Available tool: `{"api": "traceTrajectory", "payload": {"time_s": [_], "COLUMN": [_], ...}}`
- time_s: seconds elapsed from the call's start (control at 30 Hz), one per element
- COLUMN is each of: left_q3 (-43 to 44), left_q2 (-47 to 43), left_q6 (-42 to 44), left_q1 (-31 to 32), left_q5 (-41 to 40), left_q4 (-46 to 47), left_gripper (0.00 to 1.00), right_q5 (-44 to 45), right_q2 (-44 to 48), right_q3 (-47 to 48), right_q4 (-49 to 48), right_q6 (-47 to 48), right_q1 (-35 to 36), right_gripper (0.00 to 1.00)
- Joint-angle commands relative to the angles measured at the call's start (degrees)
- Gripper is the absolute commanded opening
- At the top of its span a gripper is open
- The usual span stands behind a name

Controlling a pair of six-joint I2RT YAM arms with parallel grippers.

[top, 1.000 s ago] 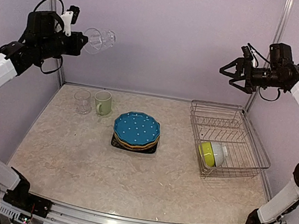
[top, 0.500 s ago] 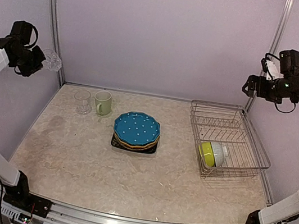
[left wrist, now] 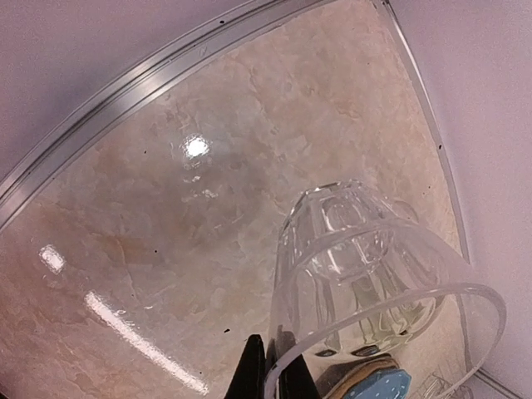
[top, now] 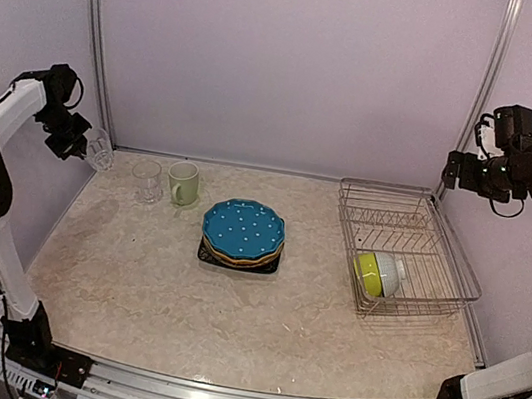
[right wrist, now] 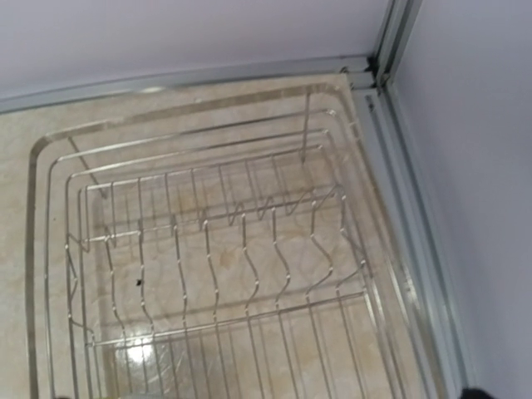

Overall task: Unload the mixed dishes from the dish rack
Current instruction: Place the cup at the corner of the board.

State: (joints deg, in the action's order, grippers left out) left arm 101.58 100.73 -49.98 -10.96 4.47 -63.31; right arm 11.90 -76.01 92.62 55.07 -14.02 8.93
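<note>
My left gripper (top: 75, 142) is shut on the rim of a clear glass (top: 99, 148), held low over the table's back-left corner. In the left wrist view the black fingertips (left wrist: 253, 374) pinch the glass wall (left wrist: 374, 274). A second clear glass (top: 146, 181) and the pale green mug (top: 183, 183) stand nearby. The blue dotted plate (top: 243, 227) tops a stack of plates at mid-table. The dish rack (top: 458, 265) on the right holds a lime bowl (top: 368, 272) and a white bowl (top: 392, 271) lying on their sides. My right gripper (top: 453, 169) hovers open and empty above the rack's far end (right wrist: 249, 249).
Metal frame posts (top: 97, 41) rise at both back corners, close to each arm. A purple wall closes the back. A raised metal rail (left wrist: 166, 71) borders the table's edge near the held glass.
The left arm has swung down and leftward with the glass, from high up to just above the back-left corner. The right arm has drawn back to the right above the rack.
</note>
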Motion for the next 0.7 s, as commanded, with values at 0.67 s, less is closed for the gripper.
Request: {"api": "traceTrajectory", "payload": {"time_s": [0.67], "left_q3": [20.3], "left_q2": [27.2], "left_q6": [-1.2], "left_q1": [0.8], "left_q5": [1.2], "left_q4": [-6.8], "left_gripper": [0.09], "right_q5": [-6.5], "right_q2": [0.2], "right_q3": [-4.5], "right_q4": [0.9], "right_q6": [-2.3], "right_q1": [-0.3], "right_gripper": [0.99]}}
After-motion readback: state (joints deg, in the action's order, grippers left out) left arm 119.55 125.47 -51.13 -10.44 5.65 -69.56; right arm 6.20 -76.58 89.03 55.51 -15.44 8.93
